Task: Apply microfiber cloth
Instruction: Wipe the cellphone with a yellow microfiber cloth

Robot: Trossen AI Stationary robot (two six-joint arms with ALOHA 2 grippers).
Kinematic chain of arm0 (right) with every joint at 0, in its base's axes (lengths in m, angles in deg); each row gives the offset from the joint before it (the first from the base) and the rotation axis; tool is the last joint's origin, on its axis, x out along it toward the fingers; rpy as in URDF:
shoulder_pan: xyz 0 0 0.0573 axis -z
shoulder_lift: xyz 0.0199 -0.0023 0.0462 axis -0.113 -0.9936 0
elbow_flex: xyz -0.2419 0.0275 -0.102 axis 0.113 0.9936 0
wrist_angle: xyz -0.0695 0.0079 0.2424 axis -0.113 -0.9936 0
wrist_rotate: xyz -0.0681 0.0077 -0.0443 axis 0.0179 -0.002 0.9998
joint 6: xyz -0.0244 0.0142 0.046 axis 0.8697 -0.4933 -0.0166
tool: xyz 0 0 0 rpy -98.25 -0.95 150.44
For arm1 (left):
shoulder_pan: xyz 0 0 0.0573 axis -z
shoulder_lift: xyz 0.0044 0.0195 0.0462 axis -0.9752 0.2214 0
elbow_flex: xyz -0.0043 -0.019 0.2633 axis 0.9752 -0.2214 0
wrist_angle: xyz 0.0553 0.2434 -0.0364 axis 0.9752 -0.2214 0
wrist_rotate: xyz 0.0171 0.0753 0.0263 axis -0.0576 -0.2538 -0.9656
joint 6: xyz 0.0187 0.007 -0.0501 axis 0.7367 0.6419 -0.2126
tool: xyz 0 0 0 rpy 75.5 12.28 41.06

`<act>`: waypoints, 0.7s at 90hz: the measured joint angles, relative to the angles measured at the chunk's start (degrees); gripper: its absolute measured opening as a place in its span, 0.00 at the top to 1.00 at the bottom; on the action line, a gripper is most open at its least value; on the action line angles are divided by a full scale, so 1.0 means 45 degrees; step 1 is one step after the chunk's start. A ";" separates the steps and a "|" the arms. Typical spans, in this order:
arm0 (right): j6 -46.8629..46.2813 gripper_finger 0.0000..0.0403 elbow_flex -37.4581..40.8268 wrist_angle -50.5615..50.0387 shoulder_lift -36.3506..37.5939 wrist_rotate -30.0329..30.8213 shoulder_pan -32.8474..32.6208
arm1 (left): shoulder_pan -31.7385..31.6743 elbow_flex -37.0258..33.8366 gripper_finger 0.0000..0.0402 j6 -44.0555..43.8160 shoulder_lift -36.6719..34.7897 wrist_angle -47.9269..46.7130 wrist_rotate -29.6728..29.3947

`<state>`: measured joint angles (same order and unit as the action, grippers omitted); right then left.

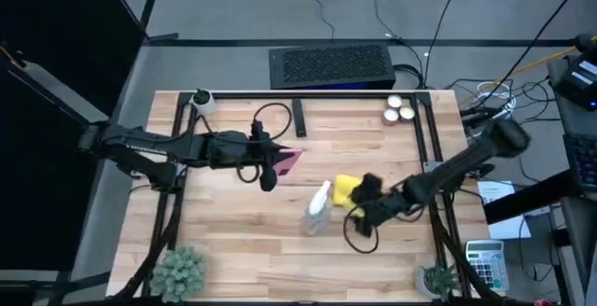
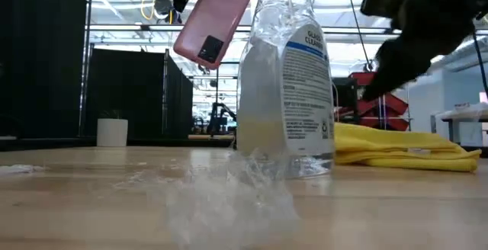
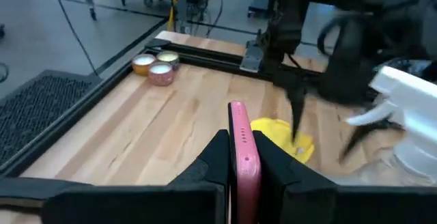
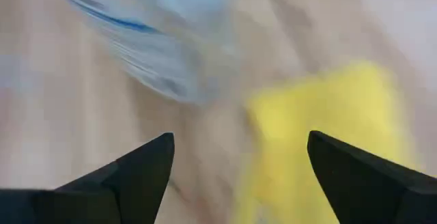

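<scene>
The clear spray bottle point(image 2: 284, 75) carries a label reading "GLASS CLEANER"; the smaller print is illegible.

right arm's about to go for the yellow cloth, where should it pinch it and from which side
Probably from above. The microfiber cloth lies flat and rumpled on the table, with the spray bottle close on one side, so pinch a raised fold on the side away from it. The right gripper hovers open over it.

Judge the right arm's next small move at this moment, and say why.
Probably lower the right gripper onto the bright yellow soft microfiber cloth and close. Its fingers are open and empty above the cloth, which lies flat on the wooden table beside the clear plastic spray bottle. The left gripper already holds the pink flat rectangular phone up, waiting.
</scene>
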<state>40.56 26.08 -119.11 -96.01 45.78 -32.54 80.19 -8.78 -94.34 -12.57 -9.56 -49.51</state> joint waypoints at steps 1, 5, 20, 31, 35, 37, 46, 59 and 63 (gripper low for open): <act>-0.0080 0.21 -0.0012 -0.0308 0.0098 0.0006 0.0044 | -0.0003 -0.0003 0.97 -0.0003 0.0054 -0.0039 -0.0009; -0.0316 0.21 0.0027 -0.1120 0.0355 0.0008 0.0245 | -0.0007 -0.0009 0.97 -0.0006 0.0315 0.0033 -0.0042; -0.0252 0.21 0.1169 -0.0009 0.0122 -0.0151 0.0872 | -0.0014 -0.0009 0.97 -0.0009 0.1198 0.0448 -0.0036; -0.0259 0.21 0.2210 0.1540 -0.0801 -0.0170 0.1491 | -0.0019 -0.0009 0.97 -0.0002 0.1528 0.0575 -0.0035; -0.0303 0.21 0.2409 0.1933 -0.1126 -0.0163 0.1714 | -0.0015 -0.0009 0.97 -0.0004 0.1515 0.0652 -0.0033; -0.0359 0.22 0.2455 0.2040 -0.1282 -0.0163 0.1810 | -0.0023 -0.0009 0.97 -0.0004 0.1507 0.0765 -0.0031; -0.0387 0.30 0.2463 0.2349 -0.1843 -0.0245 0.2169 | -0.0063 -0.0009 0.97 -0.0004 0.1495 0.0997 -0.0031; 0.0166 0.63 0.2435 0.2690 -0.2171 -0.0761 0.2538 | -0.0077 -0.0009 0.97 -0.0009 0.1502 0.1378 -0.0031; 0.0322 0.76 0.2439 0.2663 -0.2089 -0.0896 0.2610 | -0.0077 -0.0009 0.97 -0.0004 0.1499 0.1538 -0.0031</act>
<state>42.01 37.05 -107.13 -105.42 41.75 -20.79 79.84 -8.82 -94.35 -5.82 -2.65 -49.65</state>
